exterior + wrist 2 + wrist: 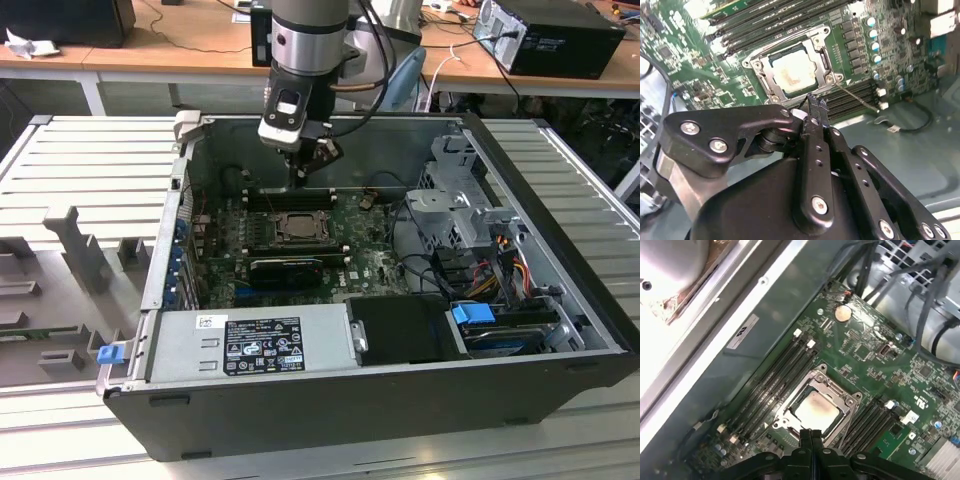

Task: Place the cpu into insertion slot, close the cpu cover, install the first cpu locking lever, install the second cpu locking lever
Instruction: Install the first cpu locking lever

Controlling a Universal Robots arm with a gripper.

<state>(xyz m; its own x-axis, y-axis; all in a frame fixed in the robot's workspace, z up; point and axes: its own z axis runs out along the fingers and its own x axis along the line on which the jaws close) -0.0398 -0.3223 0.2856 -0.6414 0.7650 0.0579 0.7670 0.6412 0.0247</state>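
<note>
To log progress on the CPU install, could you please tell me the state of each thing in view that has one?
cpu: seated in the insertion slot.
cpu cover: closed flat over the cpu.
locking lever: juts out from the socket corner, apparently unlatched.
gripper: shut, empty, hovering beside the cover.
computer case: side open.

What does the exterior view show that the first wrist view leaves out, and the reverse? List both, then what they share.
Exterior view: the power supply, the drive cage and the arm. First wrist view: the coin battery and a white label. Both: the cpu framed by the cpu cover, the memory slots, the shut gripper.
</note>
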